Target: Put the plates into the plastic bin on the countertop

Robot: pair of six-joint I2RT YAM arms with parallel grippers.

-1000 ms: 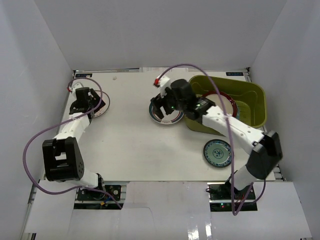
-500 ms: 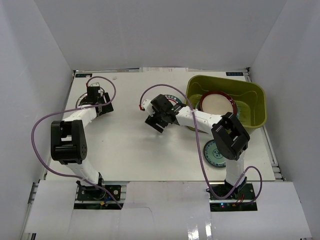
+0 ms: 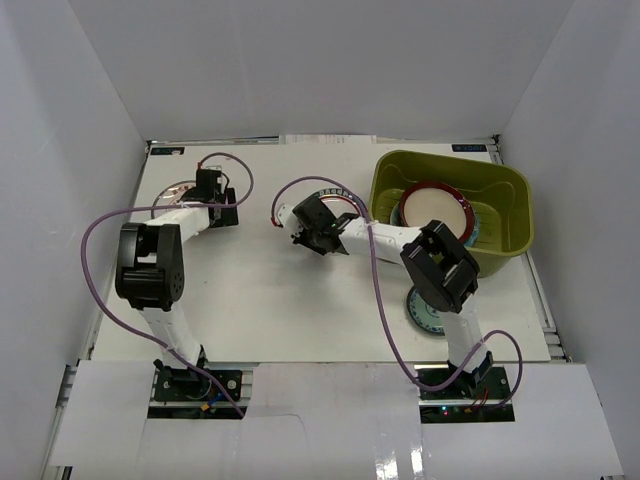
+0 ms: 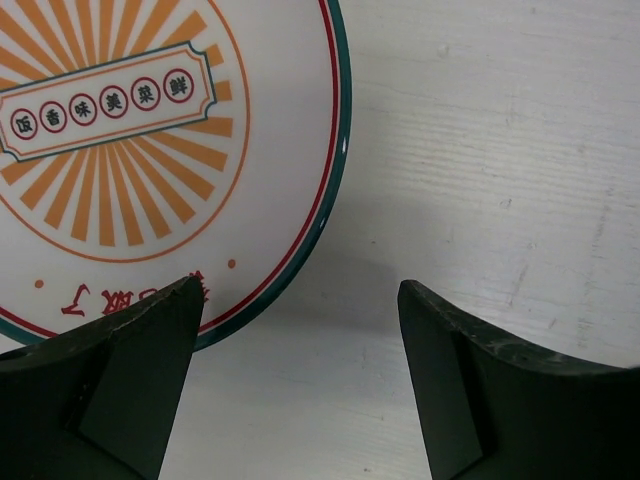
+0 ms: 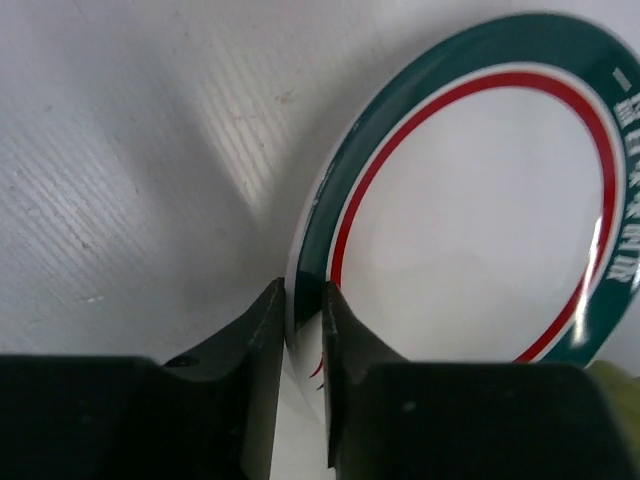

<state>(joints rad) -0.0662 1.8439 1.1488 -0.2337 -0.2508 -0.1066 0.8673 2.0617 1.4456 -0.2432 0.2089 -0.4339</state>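
The teal-and-red plate (image 5: 470,210) is on the countertop (image 3: 270,290), just beside the plastic bin (image 3: 450,155), at the bin's 9 o'clock; the right gripper (image 5: 300,300) has its fingers pressed together on the plate's rim, so the carry probably runs toward 3 o'clock in the top view, up over the bin's wall; the orange sunburst plate (image 4: 150,150) sits well apart at 9 o'clock, its rim between the spread fingers of the left gripper (image 4: 300,295), not yet clamped.

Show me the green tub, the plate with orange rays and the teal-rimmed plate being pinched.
green tub (image 3: 508,212): overhead view, on its right inner wall.
orange-ray plate (image 4: 150,170): left wrist view, on the rays below the label.
teal-rimmed plate (image 5: 470,220): right wrist view, on its white centre.
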